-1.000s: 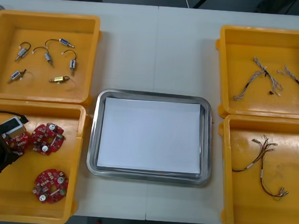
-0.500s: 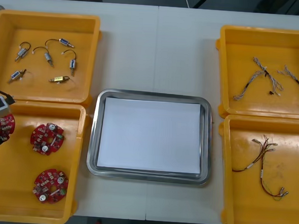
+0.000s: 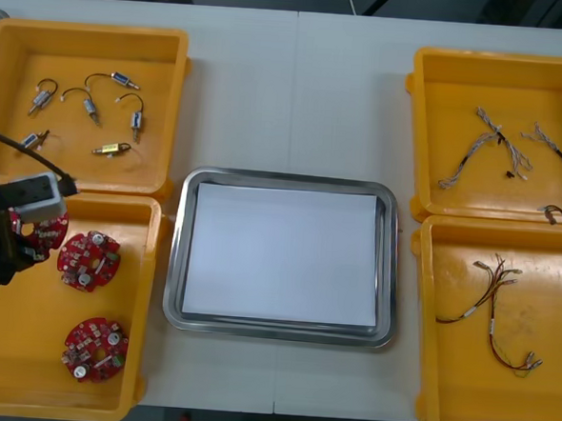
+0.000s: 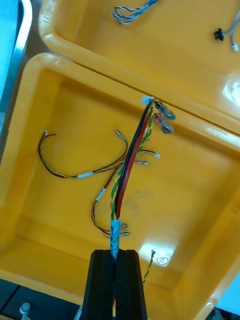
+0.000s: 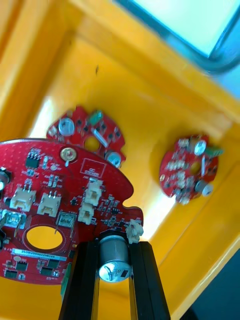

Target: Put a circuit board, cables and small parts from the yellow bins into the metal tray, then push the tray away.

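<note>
Four yellow bins stand on the surface (image 3: 294, 78), two at each side. In the far left bin (image 3: 74, 167) I count six small metal parts (image 3: 112, 149). Over the near left bin (image 3: 23, 367), my left end effector (image 5: 114, 247) has its fingers clamped on a silver can-shaped component at the edge of one round red circuit board (image 5: 55, 200), which it holds up above the bin floor. A second board (image 3: 89, 261) and a third board (image 3: 94, 349) lie flat below.

One metal tray (image 3: 288, 180), white inside, sits between the bins.

The far right bin (image 3: 460, 88) holds three blue-and-white twisted cables (image 3: 475, 151). Over the near right bin (image 3: 461, 393), my right end effector (image 4: 116, 255) is pinched nearly closed on one red, black and yellow cable (image 4: 131, 165). What I count as two loose red and yellow cables (image 3: 494, 314) lie on the bin floor.
</note>
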Tool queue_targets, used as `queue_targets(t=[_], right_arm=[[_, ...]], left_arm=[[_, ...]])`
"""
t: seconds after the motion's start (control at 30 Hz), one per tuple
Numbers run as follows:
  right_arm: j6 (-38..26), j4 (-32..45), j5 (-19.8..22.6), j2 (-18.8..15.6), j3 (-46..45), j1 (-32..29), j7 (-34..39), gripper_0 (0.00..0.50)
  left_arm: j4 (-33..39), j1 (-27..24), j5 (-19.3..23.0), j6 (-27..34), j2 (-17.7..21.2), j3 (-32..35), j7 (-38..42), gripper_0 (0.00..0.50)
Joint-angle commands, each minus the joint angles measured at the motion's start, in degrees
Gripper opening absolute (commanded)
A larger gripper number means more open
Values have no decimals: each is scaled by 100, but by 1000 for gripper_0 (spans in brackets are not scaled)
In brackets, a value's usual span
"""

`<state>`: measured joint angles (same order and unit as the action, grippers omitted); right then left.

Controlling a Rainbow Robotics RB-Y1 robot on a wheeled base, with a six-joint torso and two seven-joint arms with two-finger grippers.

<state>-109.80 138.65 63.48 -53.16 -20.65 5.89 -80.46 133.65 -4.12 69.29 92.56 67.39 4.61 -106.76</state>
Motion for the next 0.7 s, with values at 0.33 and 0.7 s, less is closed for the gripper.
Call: queue_targets(t=[0.33, 0.7], right_arm=[[-20, 215, 103, -204, 738, 668, -110, 0], [-20, 215, 199, -204, 764, 676, -93, 0]], left_arm=[[495, -2128, -47, 228, -517, -1946, 1878, 0], [451, -3314, -917, 272, -1334, -3678, 2783, 0]])
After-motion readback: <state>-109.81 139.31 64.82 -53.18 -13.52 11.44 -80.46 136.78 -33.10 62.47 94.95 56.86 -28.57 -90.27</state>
